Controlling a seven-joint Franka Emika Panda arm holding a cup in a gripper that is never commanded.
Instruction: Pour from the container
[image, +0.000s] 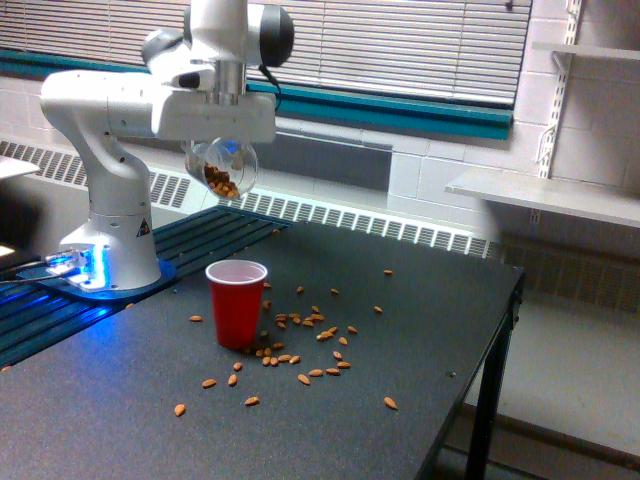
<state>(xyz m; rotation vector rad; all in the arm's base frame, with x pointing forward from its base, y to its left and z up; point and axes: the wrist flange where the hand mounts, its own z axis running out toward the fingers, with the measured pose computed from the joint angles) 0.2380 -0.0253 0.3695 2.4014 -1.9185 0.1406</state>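
The container (221, 170), a small clear rounded jar with brown almonds showing at its lower side, hangs tilted in the air under my gripper (216, 140), which is shut on it. It sits above and slightly to the exterior view's left of the red cup (237, 302), which stands upright on the dark table (420, 330). Many almonds (305, 335) lie scattered on the table around the cup, mostly to its right and front.
The arm's white base (110, 230) stands at the table's left on a blue-lit plate. The table's right edge (505, 320) drops off to the floor. A white shelf (545, 195) is at the right wall.
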